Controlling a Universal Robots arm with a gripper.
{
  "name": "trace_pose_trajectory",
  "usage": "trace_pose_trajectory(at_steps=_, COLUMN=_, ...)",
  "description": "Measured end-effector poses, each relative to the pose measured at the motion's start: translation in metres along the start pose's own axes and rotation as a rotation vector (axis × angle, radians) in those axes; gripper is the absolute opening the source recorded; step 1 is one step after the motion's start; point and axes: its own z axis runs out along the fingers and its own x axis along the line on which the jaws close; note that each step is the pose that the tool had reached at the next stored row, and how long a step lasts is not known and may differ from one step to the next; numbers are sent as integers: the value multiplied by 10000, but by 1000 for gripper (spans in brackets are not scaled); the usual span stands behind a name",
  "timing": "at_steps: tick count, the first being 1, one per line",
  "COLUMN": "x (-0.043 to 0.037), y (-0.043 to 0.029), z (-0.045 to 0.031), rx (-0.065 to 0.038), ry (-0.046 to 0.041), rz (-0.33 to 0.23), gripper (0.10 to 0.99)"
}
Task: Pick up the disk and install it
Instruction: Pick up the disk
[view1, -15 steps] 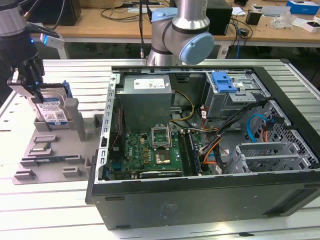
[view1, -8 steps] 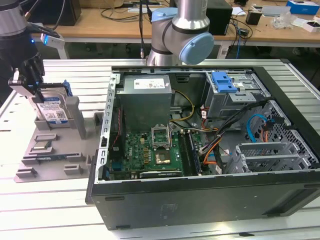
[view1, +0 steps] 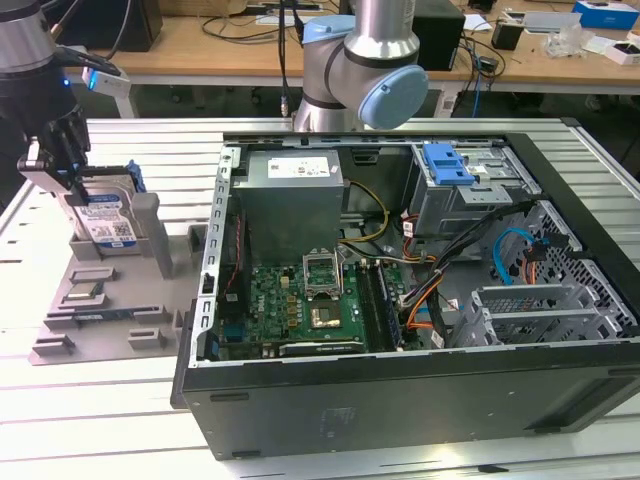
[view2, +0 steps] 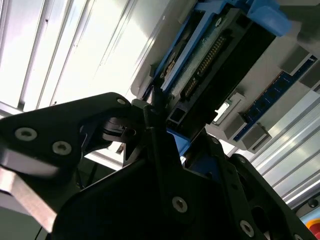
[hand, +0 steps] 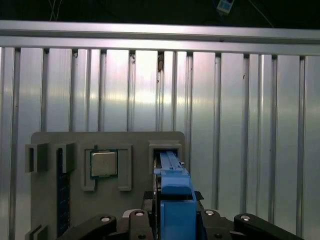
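1. The gripper (view1: 70, 178) is closed on the disk (view1: 105, 218), its fingers (view2: 157, 140) pinching the blue frame at the disk's upper edge
2. The disk stands on edge in a slot at the far end of a grey tray (view1: 100, 310), its label showing in the exterior view
3. A chip (hand: 104, 164) sits in a tray pocket just beside that slot
4. The tray lies on the slatted tabletop (view1: 100, 420), towards its edge at the exterior view's left
5. An open case (view1: 400, 400) lies just beside the tray, with its board (view1: 310, 300) bare and a blue latch (view1: 447, 165) atop the drive cage in a far corner
6. The arm's base (view1: 365, 60) stands behind the case, at the tabletop's far edge
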Motion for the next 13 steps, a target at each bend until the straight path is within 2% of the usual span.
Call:
trace_pose_trajectory(at_steps=3, x=0, y=-4, z=0, rx=0, ry=0, rz=0, gripper=369)
trace_pose_trajectory(at_steps=6, x=0, y=-3, z=-40, rx=1, ry=0, rz=0, gripper=369)
trace_pose_trajectory(at_steps=8, x=-1, y=-2, z=-119, rx=1, ry=0, rz=-1, gripper=369)
trace_pose_trajectory(at_steps=13, x=-9, y=1, z=-249, rx=0, ry=0, rz=0, gripper=369)
